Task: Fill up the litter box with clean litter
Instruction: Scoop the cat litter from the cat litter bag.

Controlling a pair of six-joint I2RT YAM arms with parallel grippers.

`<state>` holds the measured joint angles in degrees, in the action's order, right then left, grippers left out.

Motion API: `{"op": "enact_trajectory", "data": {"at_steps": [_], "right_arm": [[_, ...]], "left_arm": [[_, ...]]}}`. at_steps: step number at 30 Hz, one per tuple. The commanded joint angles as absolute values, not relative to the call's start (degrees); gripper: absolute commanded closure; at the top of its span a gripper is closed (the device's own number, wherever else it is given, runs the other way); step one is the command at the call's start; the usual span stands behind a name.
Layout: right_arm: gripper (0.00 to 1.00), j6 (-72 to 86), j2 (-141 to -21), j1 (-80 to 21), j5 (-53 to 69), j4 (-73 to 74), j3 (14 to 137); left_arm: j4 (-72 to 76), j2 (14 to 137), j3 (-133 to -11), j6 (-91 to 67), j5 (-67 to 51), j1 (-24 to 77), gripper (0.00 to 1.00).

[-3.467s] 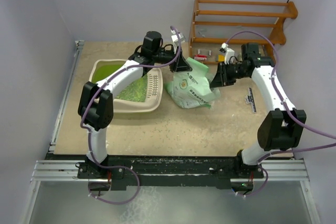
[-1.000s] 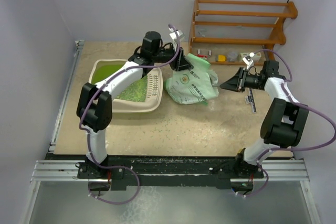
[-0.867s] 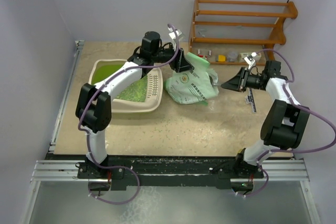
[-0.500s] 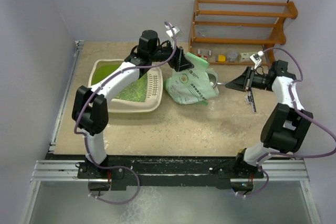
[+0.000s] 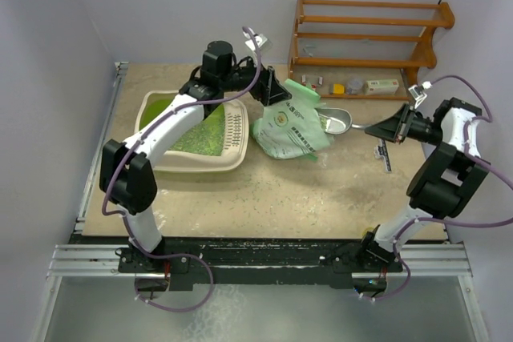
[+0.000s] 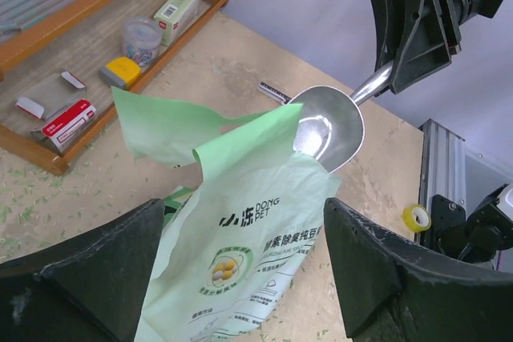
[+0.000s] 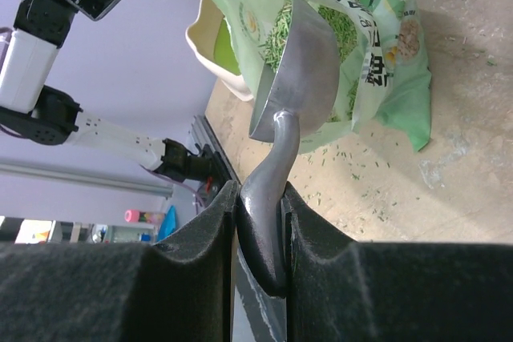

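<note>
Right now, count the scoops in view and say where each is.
1. The metal scoop: handle in the right gripper, bowl at the open mouth of the green bag. The bag could hide another.

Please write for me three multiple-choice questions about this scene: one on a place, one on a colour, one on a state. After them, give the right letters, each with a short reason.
1. In the top view, where does the litter box lie relative to the green bag?
A. To its left
B. To its right
C. On top of it

2. What colour is the scoop?
A. Red
B. Silver
C. Black

3. In what state is the right claw?
A. Open and empty
B. Shut on the bag
C. Shut on the scoop's handle

Answers:
1 A: the box sits on the table at the bag's left side.
2 B: its bowl shines like bare metal.
3 C: the right wrist view shows the handle pinched in the claw.
</note>
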<state>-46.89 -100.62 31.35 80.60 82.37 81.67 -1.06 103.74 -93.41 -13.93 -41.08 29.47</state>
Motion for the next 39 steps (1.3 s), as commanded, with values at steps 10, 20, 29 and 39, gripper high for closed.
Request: {"op": "enact_trajectory", "data": {"at_steps": [10, 20, 29, 39], "right_arm": [[1.0, -46.6, -93.9, 36.1, 86.8, 90.4, 83.4], [1.0, -42.7, -91.3, 38.7, 85.6, 90.0, 84.5], [1.0, -38.8, -88.9, 39.8, 85.8, 89.7, 87.1], [1.0, -36.4, -87.9, 40.2, 85.9, 89.7, 92.0]], "left_arm": [[-4.0, 91.4, -92.3, -10.6, -36.7, 28.9, 0.2], [-4.1, 87.7, -90.2, -10.5, -35.2, 28.8, 0.19], [-3.3, 85.1, -88.6, -11.0, -34.5, 28.9, 0.18], [-2.0, 83.5, -87.1, -11.4, -34.2, 28.9, 0.17]]}}
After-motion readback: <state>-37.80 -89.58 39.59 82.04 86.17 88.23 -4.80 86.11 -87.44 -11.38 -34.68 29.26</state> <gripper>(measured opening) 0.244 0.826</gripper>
